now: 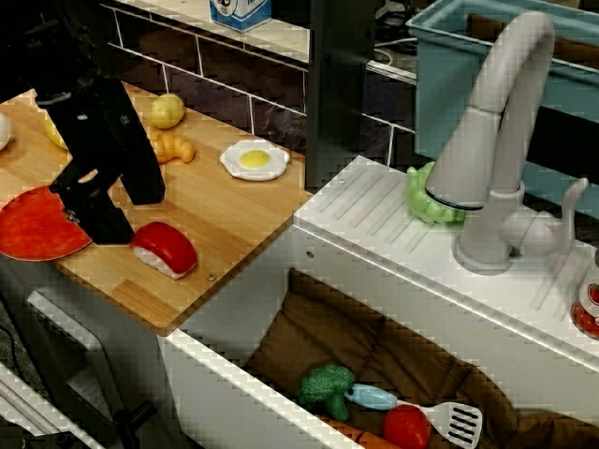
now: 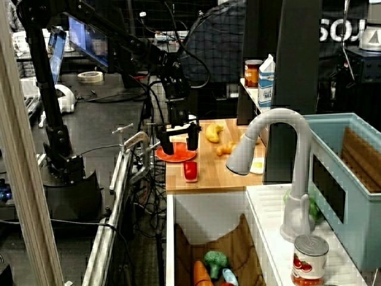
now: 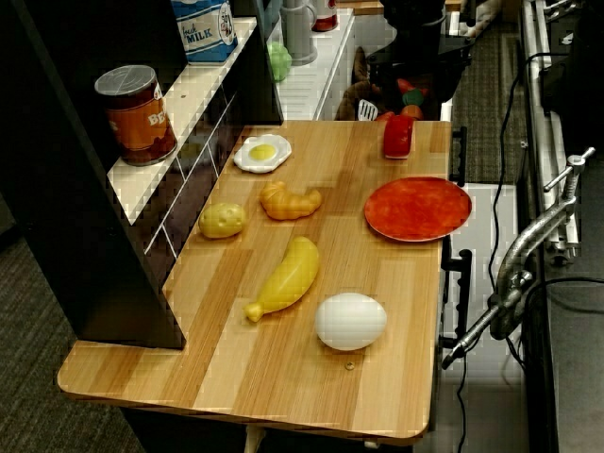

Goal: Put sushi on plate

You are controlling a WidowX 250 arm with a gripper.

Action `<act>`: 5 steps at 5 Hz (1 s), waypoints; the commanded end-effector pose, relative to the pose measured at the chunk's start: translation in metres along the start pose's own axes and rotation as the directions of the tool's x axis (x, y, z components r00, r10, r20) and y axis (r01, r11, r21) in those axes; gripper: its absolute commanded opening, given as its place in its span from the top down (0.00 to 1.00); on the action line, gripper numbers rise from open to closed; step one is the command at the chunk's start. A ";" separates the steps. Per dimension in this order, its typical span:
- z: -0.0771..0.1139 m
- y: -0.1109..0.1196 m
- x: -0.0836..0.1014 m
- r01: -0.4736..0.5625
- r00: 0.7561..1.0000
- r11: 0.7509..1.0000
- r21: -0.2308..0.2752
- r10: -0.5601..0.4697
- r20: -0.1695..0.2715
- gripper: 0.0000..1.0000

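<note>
The sushi, a glossy red top on white rice, lies on the wooden board near its front edge; it also shows in the other views. The red-orange plate sits to its left on the board's edge, bare. My black gripper is open and empty. It hangs well above the board between plate and sushi, with one finger over the plate's rim. From the side view, the gripper stands over the plate, behind the sushi.
On the board are a fried egg, a croissant, a potato, a banana and a white egg. To the right is a sink holding broccoli, a spatula and a tomato, with a grey faucet behind it.
</note>
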State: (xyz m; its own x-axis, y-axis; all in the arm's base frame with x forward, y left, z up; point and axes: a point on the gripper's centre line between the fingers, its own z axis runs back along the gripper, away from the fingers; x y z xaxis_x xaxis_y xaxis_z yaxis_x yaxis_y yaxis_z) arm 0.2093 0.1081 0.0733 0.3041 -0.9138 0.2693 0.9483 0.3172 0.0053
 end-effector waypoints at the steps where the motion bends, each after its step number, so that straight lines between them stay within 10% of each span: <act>1: 0.010 0.011 0.001 0.029 0.999 0.999 0.015 -0.028 -0.039 0.00; 2: 0.005 0.008 0.012 0.124 0.992 0.992 0.007 -0.123 -0.025 0.00; 4: 0.001 -0.002 0.018 0.538 0.843 0.841 -0.058 -0.535 0.062 0.00; 5: -0.003 0.000 0.016 0.530 0.848 0.845 -0.068 -0.529 0.036 0.00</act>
State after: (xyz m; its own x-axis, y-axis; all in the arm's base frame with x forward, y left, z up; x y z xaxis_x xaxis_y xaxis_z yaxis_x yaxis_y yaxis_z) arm 0.2146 0.0893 0.0659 -0.2330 -0.9316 0.2790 0.9725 -0.2237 0.0651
